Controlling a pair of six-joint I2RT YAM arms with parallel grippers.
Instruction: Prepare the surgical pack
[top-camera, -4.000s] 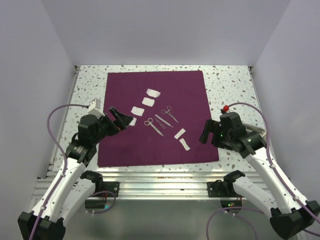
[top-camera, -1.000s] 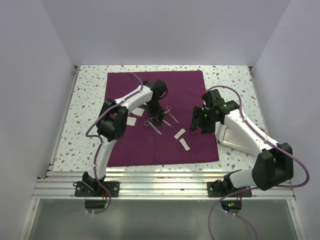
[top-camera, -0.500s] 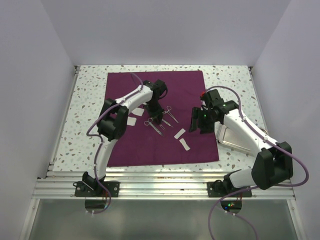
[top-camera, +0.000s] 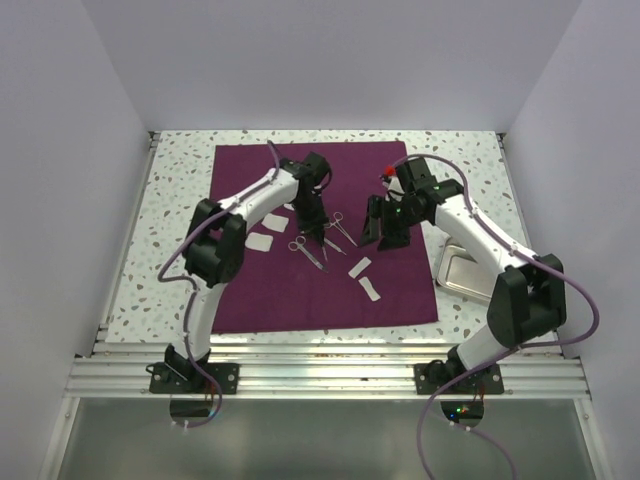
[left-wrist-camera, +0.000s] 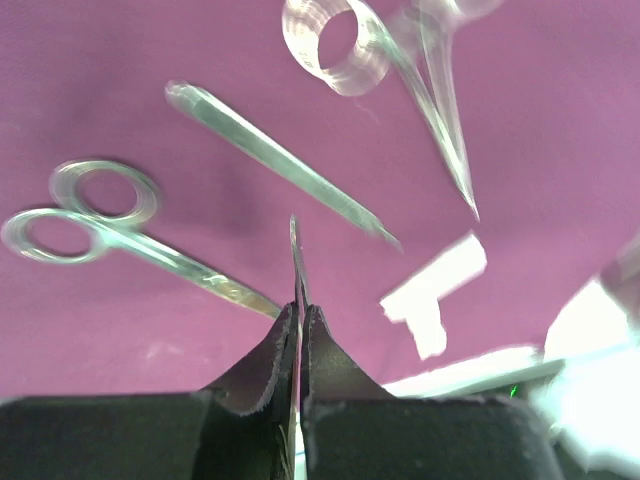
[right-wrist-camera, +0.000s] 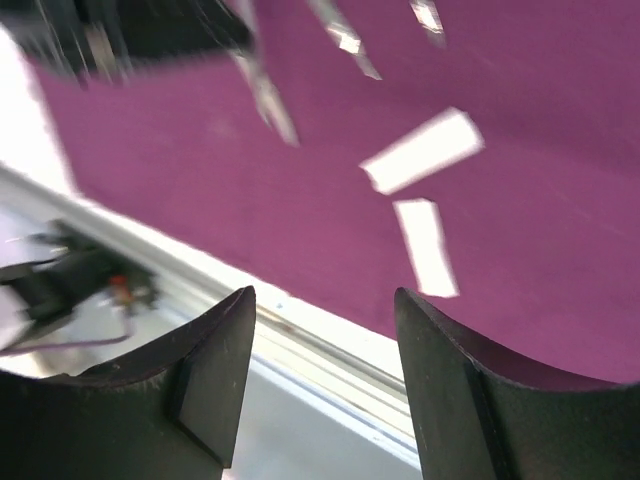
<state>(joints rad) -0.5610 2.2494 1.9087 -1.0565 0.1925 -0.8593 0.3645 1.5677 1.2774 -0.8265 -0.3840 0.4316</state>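
Observation:
The plum-purple cloth (top-camera: 250, 290) lies flat mid-table. On it are two scissor-like instruments (top-camera: 300, 246) (top-camera: 338, 222) and straight tweezers (top-camera: 322, 243), with white gauze pads (top-camera: 261, 243) (top-camera: 366, 278) around them. My left gripper (top-camera: 315, 230) hovers just over these instruments. In the left wrist view it (left-wrist-camera: 298, 318) is shut on a thin silvery strip (left-wrist-camera: 296, 255) seen edge-on. Ringed scissors (left-wrist-camera: 100, 222) and the tweezers (left-wrist-camera: 285, 165) lie beyond it. My right gripper (top-camera: 383, 231) (right-wrist-camera: 325, 300) is open and empty above the cloth's right part. The steel tray (top-camera: 462, 272) sits off the cloth at the right.
Speckled tabletop (top-camera: 170, 230) borders the cloth on all sides. White walls enclose the left, back and right. An aluminium rail (top-camera: 320, 372) runs along the near edge. In the right wrist view two gauze strips (right-wrist-camera: 420, 150) (right-wrist-camera: 427, 248) lie on the cloth.
My left jaws have closed from fully open to shut and come down toward the middle. My right arm has swung left and farther in over the cloth, still open.

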